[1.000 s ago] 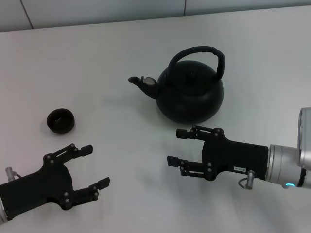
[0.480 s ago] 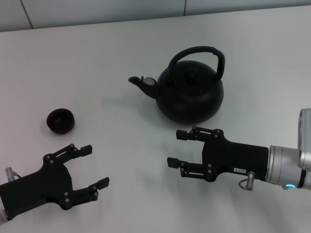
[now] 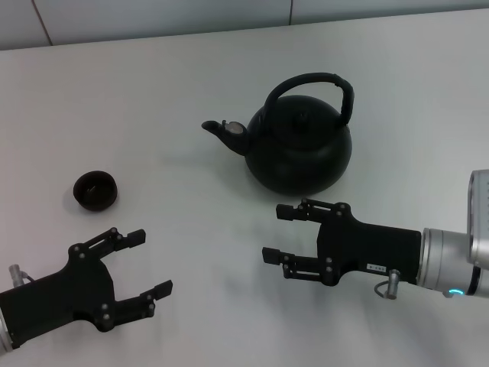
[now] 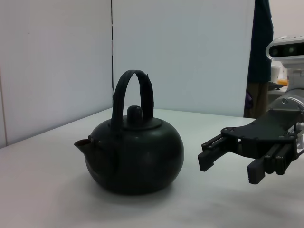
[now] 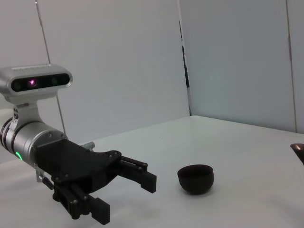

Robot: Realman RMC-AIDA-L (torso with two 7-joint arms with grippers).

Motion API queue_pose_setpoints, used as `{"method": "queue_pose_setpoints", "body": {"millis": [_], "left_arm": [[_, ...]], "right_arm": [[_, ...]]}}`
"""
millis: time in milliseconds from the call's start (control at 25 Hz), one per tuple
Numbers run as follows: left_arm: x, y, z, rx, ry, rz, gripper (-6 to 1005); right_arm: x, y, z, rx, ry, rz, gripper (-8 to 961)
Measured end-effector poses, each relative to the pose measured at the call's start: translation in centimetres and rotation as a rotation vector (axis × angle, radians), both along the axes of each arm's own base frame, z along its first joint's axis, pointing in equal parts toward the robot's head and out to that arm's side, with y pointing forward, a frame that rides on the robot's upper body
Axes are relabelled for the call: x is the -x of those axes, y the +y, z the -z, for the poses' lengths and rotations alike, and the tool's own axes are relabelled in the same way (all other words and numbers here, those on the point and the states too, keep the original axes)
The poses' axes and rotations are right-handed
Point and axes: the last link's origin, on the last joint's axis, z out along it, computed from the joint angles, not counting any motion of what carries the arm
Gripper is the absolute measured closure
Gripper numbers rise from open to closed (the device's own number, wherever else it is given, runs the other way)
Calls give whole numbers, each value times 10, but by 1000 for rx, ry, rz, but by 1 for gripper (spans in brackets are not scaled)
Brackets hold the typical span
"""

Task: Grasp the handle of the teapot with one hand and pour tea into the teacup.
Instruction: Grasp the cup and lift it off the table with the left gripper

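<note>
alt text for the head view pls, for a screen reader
A black teapot with an arched handle stands on a white table, its spout toward a small black teacup. The open right gripper hovers in front of the pot; the open left gripper is near the cup.

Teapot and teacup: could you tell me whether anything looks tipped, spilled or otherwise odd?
Nothing stands out. The teapot sits upright with its lid on and its handle arched over it; the teacup stands upright, apart from it. No spill shows on the table. The left gripper and right gripper are open, touching nothing.
</note>
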Motion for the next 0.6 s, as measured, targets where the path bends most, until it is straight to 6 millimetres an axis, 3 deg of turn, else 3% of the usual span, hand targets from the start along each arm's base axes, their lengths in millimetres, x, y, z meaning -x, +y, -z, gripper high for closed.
{"method": "queue_pose_setpoints", "body": {"millis": [600], "left_arm": [[0,1,0,-2,6,-2,154]], "right_arm": [[1,1,0,-1,1,-1,230]]}}
